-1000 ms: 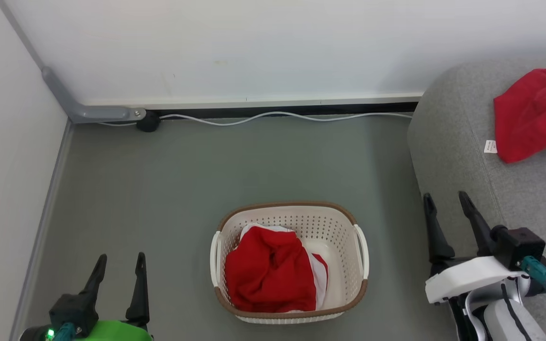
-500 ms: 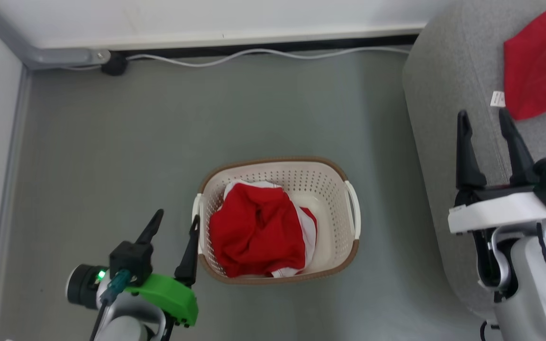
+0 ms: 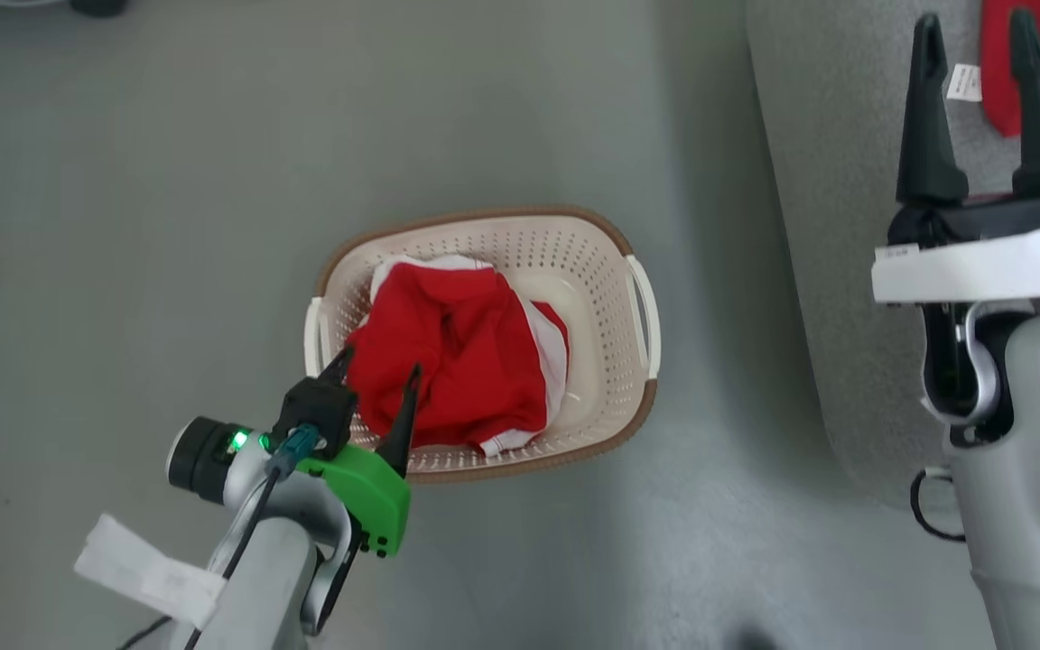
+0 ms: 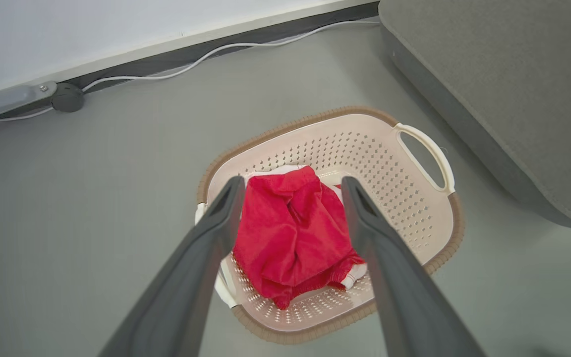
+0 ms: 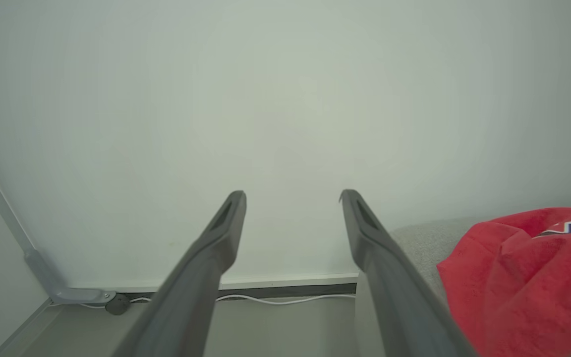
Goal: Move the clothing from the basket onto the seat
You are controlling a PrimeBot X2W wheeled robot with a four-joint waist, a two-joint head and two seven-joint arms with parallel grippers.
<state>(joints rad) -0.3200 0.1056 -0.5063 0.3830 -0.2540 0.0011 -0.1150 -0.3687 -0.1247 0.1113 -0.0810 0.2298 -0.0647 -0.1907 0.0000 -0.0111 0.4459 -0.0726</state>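
The left gripper (image 3: 376, 364), fingers apart and empty, hangs over the near-left rim of the basket (image 3: 592, 271) on the floor (image 3: 123, 181). One red garment (image 3: 457, 352) lies bunched in the basket's left half. Rightward is the seat (image 3: 827, 226), where the right gripper (image 3: 973, 20), fingers also apart, hovers beside the second red garment (image 5: 528, 282) lying on the cushion.

The head view's edge is cropping the red garment (image 3: 996, 72) on the seat (image 3: 827, 226); the left gripper (image 3: 379, 361) is covering part of the basket (image 3: 574, 253).
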